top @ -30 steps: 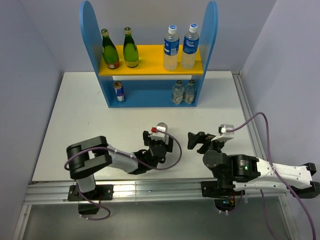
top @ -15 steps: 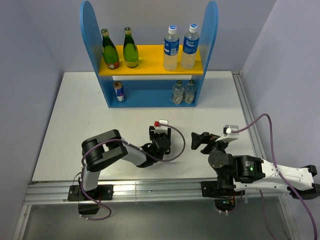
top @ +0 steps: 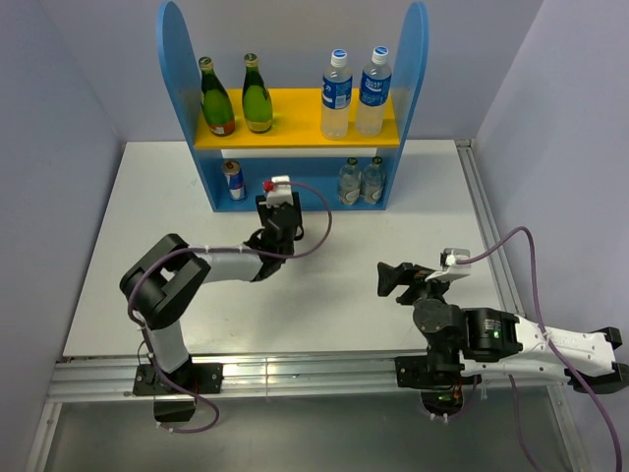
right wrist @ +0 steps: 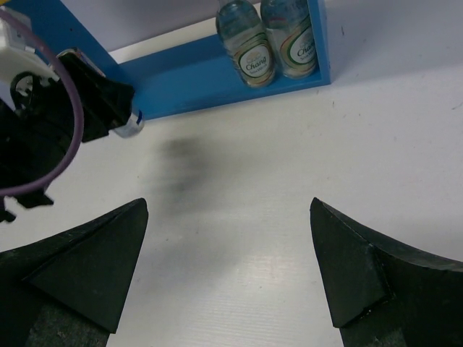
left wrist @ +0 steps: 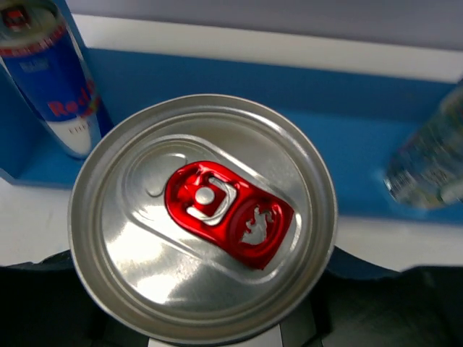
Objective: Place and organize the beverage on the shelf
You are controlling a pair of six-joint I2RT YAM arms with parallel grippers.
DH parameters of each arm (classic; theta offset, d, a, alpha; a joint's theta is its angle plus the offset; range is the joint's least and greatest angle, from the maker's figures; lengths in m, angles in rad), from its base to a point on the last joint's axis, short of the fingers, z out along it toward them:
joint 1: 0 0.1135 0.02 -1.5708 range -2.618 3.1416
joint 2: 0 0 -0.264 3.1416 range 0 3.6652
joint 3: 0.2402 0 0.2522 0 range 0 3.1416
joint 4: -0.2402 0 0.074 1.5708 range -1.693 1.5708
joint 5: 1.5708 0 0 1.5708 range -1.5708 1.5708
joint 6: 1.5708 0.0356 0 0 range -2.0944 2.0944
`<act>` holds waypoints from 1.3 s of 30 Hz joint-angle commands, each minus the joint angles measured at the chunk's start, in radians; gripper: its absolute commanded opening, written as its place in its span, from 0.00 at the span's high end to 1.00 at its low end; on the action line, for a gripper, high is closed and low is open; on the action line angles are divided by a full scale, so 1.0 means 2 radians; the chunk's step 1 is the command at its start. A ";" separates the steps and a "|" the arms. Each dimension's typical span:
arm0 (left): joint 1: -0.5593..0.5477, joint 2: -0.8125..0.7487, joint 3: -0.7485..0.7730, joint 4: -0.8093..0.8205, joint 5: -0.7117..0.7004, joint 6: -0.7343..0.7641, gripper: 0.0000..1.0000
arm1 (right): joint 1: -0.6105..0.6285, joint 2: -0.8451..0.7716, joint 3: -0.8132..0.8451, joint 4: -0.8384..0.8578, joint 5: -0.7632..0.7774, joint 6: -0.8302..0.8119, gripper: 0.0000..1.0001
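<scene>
Seen from overhead, the blue two-tier shelf with rounded side panels (top: 175,59) carries two green glass bottles (top: 216,98) and two blue-capped water bottles (top: 336,93) on its yellow-orange board (top: 295,133). One blue-and-silver can (top: 233,180) stands on the lower tier. The left arm, its elbow folded out to the left, reaches the left gripper (top: 277,216) to just in front of that tier. At the left wrist, the jaws pinch a small silver can with a red pull-tab (left wrist: 202,217), its lid towards the lens and the standing can up-left of it. I'd say it should go in just right of its twin, low under the board and without nudging it, with the jaws letting go only once the base rests. From the right wrist, the right gripper (right wrist: 228,217) is spread wide and empty, high over the white table (right wrist: 253,166), well back from the shelf.
</scene>
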 commanded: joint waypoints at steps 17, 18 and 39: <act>0.144 0.124 0.126 0.077 0.070 0.051 1.00 | 0.003 -0.047 -0.007 0.017 0.010 -0.014 0.00; 0.146 0.128 0.133 0.070 0.071 0.050 1.00 | 0.003 -0.047 -0.007 0.018 0.011 -0.015 0.00; 0.183 0.161 0.202 -0.005 0.118 0.030 0.33 | 0.003 -0.056 -0.009 0.020 0.014 -0.017 0.00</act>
